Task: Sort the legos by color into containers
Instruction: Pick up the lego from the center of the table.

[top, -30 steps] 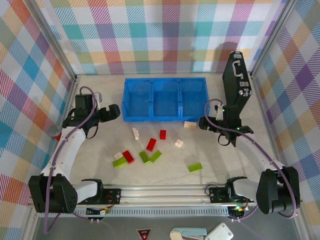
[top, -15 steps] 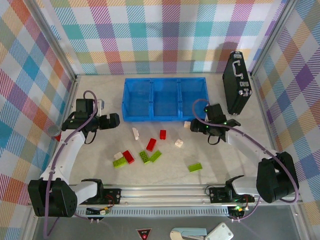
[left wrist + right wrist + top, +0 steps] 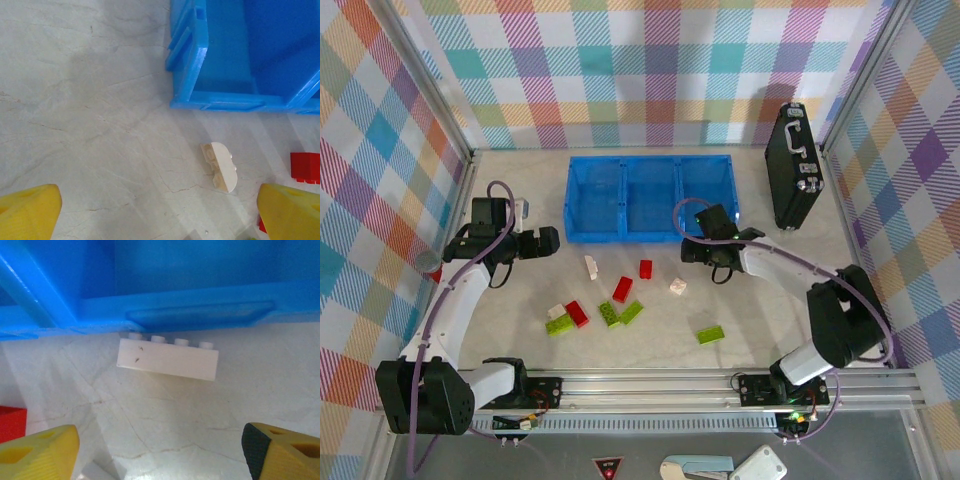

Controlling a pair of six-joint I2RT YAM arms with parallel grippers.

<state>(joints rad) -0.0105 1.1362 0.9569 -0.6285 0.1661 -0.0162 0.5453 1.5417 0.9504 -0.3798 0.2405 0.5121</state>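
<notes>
The right gripper point(image 3: 160, 455) stands open and holds nothing, its yellow fingertips point(image 3: 37, 452) spread wide at either side of the wrist view. Straight ahead of it, centred between the two tips but apart from them, a cream-white brick point(image 3: 167, 359) lies on the table point(image 3: 200, 410), its studs turned toward the blue tray point(image 3: 200, 305). The brick's long axis runs across the gripper's line of approach. It is nearly parallel to the tray's front wall and just beside it. As things stand, the fingers would likely close on its short ends unless the wrist turns, and the gap at the wall looks tight for a finger. The left gripper point(image 3: 548, 241) is likewise open and empty. It hangs near the tray's left front corner, nearer to a rounded cream piece point(image 3: 218, 166). The other legos point(image 3: 623, 289), red and green, lie scattered on the table, and none is seen in the tray.
</notes>
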